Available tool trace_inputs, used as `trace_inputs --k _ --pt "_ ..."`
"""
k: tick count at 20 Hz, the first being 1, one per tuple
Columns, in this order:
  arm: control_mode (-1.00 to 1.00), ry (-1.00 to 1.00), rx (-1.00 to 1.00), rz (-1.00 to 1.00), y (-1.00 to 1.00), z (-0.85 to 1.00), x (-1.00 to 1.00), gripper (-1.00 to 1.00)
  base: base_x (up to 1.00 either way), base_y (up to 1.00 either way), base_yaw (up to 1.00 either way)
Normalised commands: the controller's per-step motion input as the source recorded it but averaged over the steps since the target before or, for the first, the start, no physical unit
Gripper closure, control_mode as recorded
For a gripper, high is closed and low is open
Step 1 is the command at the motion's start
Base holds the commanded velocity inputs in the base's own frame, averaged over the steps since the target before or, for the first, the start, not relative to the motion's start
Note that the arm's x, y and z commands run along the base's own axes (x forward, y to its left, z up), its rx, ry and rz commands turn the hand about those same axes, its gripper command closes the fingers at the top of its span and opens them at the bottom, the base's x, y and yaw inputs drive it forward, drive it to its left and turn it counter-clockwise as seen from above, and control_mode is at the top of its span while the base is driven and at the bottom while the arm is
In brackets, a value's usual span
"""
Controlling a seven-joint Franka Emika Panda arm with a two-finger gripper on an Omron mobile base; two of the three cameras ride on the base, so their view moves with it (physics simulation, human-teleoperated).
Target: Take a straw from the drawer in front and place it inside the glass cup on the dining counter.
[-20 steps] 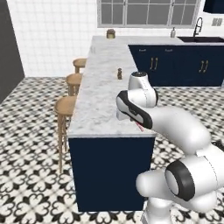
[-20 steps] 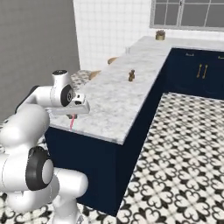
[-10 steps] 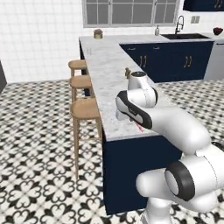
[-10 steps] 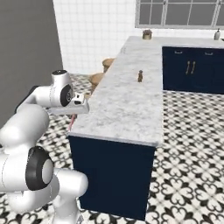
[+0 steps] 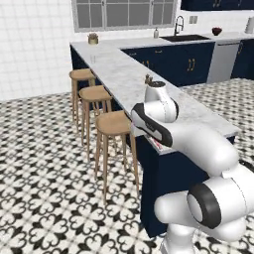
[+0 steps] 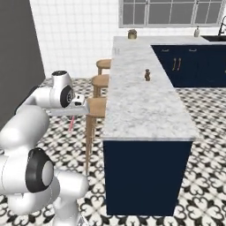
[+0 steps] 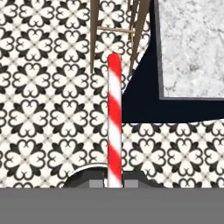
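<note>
Red-and-white striped straw (image 7: pixel 114 118) hangs pinched in the closed claw (image 7: pixel 114 183), long axis pointing floorward, the marble desk (image 7: pixel 192 48) off to one side.

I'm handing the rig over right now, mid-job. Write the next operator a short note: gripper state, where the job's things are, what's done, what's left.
Gripper: shut on the straw, which hangs below the hand, out over the tiled floor beside the near corner of the dining counter, near the closest stool.
Glass cup: something faint far along the counter near the stools' edge may be it; too unclear to confirm.
Done: straw is out of the drawer and in hand.
Left: find the cup, bring the straw above it, drop it in.
</note>
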Motion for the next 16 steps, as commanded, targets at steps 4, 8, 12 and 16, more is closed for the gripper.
trace_inputs --k 4,8,12,16 --pt "1.0 0.0 0.0 0.0 0.0 0.0 0.0 1.0 0.41 1.0 -0.36" --pt "1.0 0.0 0.0 0.0 0.0 0.0 0.0 1.0 0.6 1.0 -0.36" --pt "1.0 0.0 0.0 0.0 0.0 0.0 0.0 1.0 0.74 1.0 -0.35" --pt "1.0 0.0 0.0 0.0 0.0 0.0 0.0 1.0 0.79 1.0 -0.34"
